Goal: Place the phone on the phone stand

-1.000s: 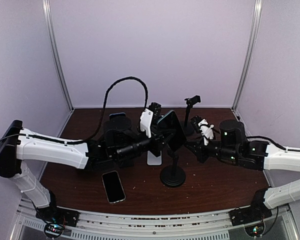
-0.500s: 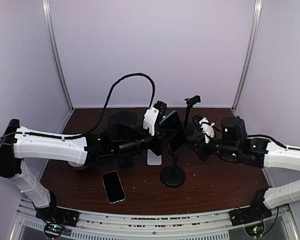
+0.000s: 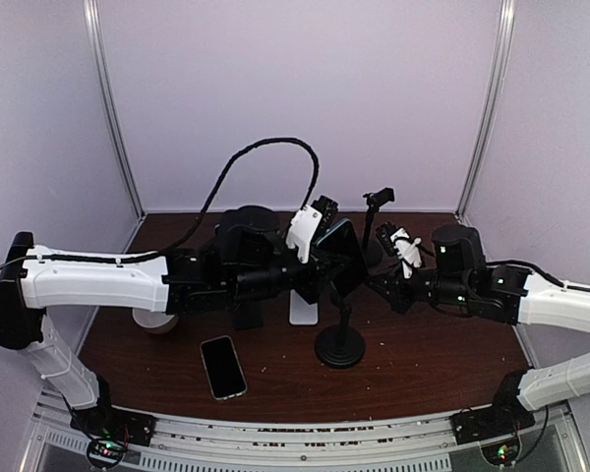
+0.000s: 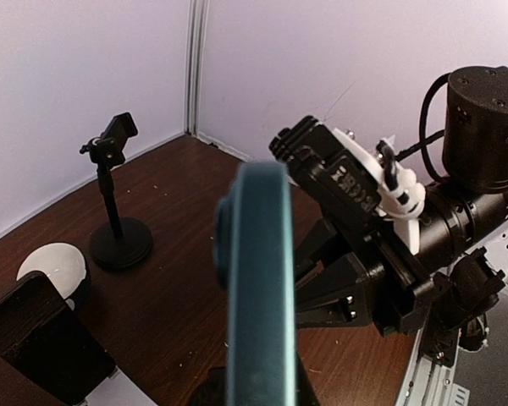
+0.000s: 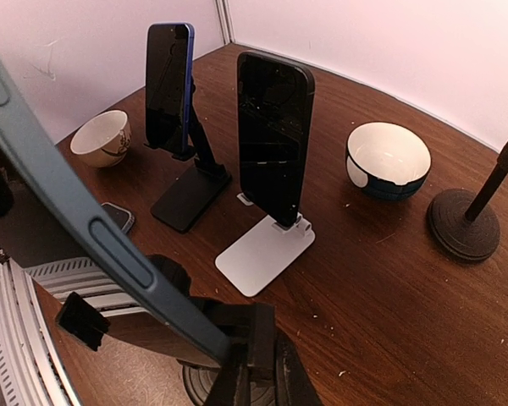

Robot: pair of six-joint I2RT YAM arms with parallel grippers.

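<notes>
We see the left gripper seemingly clamped on the phone, held tilted at the phone stand head; right gripper just beside, grip unclear; seating looks unfinished; release remains.

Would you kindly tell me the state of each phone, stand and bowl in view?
Teal phone: tilted, at clamp of centre stand.
Black phone: upright on white stand.
Blue phone: upright on black stand.
Fourth phone: flat on table.
Rear stand: empty.
Large bowl: upright, empty.
Small bowl: upright.
</notes>
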